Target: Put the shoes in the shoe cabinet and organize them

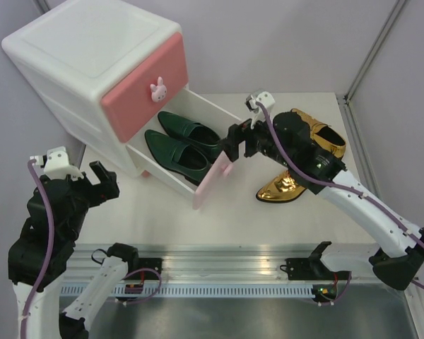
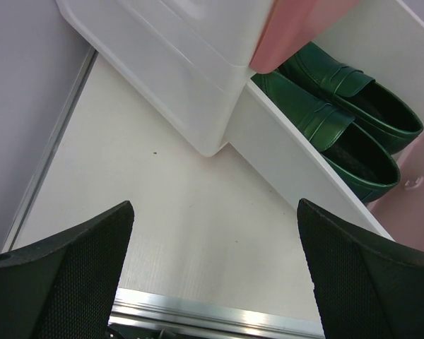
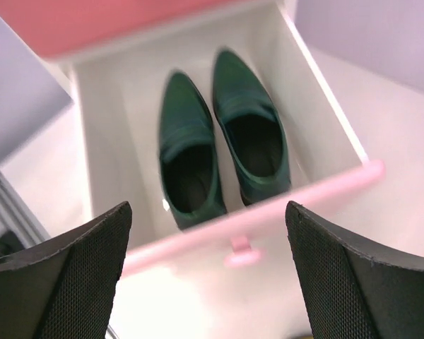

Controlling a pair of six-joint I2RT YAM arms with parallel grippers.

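Observation:
The white shoe cabinet [image 1: 78, 63] stands at the back left with its lower drawer [image 1: 210, 180] pulled out. Two dark green shoes [image 1: 180, 141] lie side by side inside that drawer [image 3: 318, 106], toes towards the cabinet, also seen as a green pair [image 3: 219, 141] [image 2: 339, 113]. Two gold shoes [image 1: 297, 180] rest on the table to the right, partly hidden by the right arm. My right gripper [image 1: 238, 141] hovers open just above the drawer's pale pink front [image 3: 268, 212], holding nothing. My left gripper [image 1: 102, 180] is open and empty, high at the cabinet's left.
The upper drawer with its deeper pink front [image 1: 145, 88] is closed. A metal rail [image 1: 219, 258] runs along the near table edge. Grey walls close in behind and to the right; the table's right edge [image 1: 360, 148] lies just beyond the gold shoes.

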